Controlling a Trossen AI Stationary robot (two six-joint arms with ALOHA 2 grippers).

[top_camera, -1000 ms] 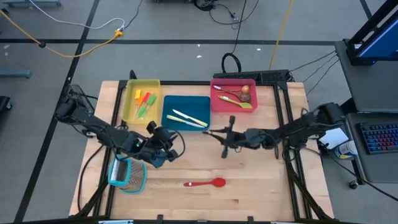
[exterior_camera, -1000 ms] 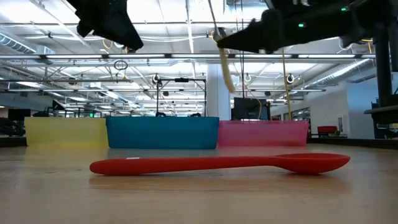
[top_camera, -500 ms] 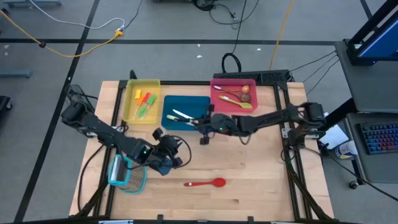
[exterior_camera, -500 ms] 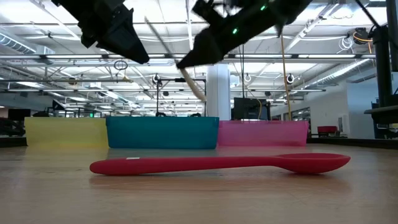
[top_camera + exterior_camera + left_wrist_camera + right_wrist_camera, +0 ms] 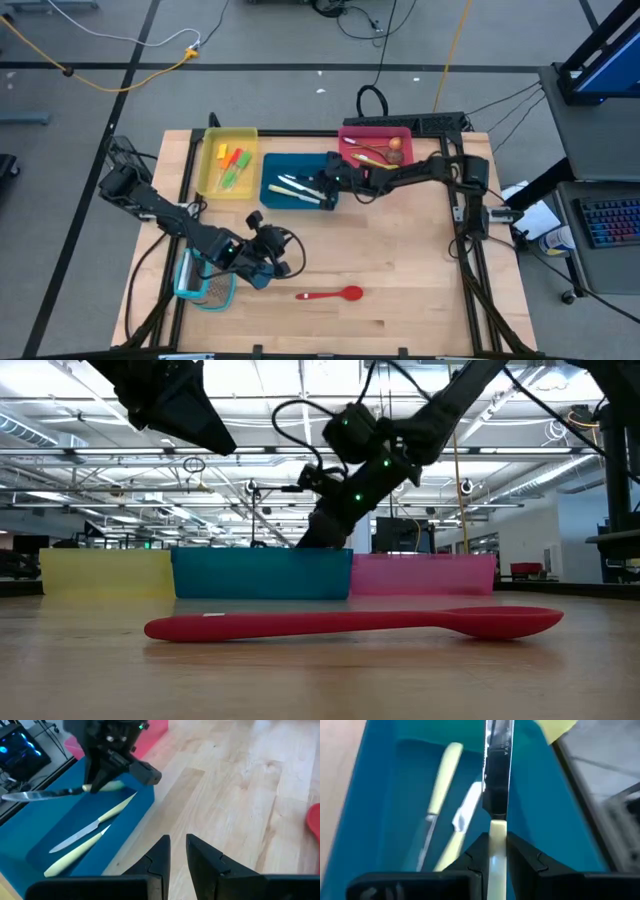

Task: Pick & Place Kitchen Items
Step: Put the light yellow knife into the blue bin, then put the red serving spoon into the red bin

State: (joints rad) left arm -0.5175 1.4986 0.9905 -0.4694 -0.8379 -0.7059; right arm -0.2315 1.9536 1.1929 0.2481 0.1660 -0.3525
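On the wooden bench [image 5: 420, 270], the flat blue tray [image 5: 282, 164] at the far edge already holds two cream-handled knives [image 5: 92, 837]. The right gripper [image 5: 493, 847], pinching a third cream-handled knife [image 5: 496, 780] by its handle, hovers over that tray: the placing step. Next, I judge, it must lower and let go. The left gripper [image 5: 177, 851], fingers nearly together and empty, waits near the red plastic spoon [image 5: 331, 294] by the near edge.

red spoon [image 5: 330, 294]: flat on table | cream-handled knives [image 5: 298, 190]: in blue tray [image 5: 274, 165]

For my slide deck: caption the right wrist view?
Right end effector holds a cream-handled knife over the blue tray.
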